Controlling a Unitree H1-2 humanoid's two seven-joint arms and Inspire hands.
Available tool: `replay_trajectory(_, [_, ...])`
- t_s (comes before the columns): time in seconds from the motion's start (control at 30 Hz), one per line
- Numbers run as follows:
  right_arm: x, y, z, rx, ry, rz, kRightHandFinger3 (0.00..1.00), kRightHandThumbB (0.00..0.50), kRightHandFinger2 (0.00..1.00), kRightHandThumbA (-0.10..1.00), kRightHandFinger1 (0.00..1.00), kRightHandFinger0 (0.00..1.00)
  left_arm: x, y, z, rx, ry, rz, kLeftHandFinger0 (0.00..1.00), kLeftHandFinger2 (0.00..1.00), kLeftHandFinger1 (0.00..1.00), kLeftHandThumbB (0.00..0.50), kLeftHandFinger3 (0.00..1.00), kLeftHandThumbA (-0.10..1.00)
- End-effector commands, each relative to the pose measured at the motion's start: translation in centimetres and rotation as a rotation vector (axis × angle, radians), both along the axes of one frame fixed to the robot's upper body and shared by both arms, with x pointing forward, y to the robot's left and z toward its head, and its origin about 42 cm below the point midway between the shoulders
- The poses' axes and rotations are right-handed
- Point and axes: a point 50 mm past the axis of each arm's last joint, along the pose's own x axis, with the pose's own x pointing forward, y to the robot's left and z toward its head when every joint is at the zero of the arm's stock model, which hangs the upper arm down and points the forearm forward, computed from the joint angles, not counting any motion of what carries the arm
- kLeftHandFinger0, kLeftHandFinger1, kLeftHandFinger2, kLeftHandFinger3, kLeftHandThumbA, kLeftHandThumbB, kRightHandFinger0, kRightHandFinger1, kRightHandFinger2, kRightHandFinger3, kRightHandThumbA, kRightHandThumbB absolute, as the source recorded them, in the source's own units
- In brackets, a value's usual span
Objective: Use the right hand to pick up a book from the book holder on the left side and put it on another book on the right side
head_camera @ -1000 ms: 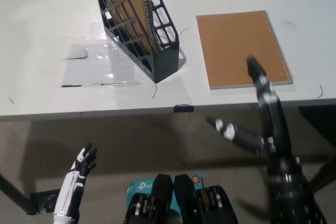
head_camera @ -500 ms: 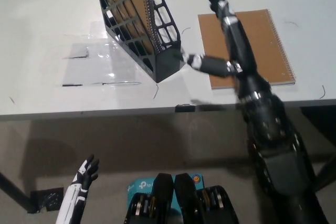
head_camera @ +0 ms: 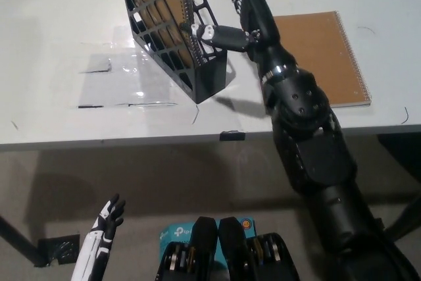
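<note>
A black lattice book holder [head_camera: 172, 37] stands on the white table [head_camera: 59, 24] at the upper left, with a brown spiral-bound book [head_camera: 161, 4] upright inside it. A second brown spiral book [head_camera: 322, 54] lies flat on the table to the right. My black right hand [head_camera: 238, 4] is open above the table, just right of the holder's top; its thumb reaches toward the spiral edge of the book in the holder. It holds nothing. My white left hand [head_camera: 105, 225] hangs open below the table edge at the lower left.
A clear plastic sheet [head_camera: 122, 80] lies on the table left of the holder. The table's front edge [head_camera: 197, 137] runs across the middle of the view, with a small black clip [head_camera: 230, 135] on it. Floor lies below.
My right arm has swung up and to the left, from below the table edge, over the flat book, to the holder. The left hand has sunk slightly.
</note>
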Motion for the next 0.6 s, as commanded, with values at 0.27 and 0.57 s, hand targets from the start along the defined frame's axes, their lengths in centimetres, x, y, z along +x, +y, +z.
replay_trajectory(0.27, [1.2,4.2,4.7,-0.003,-0.025,0.045,1.00,0.197,1.00,1.00,1.00,1.00,0.2,0.1,1.3,0.015,-0.074,-0.025,1.00,1.00,1.00,0.226,1.00,1.00])
replay_trajectory(0.57, [2.7,4.7,5.3,-0.077,-0.009,0.001,1.00,0.246,1.00,1.00,1.00,1.00,0.4,0.1,1.5,0.025,-0.088,-0.029,1.00,1.00,1.00,0.210,1.00,1.00])
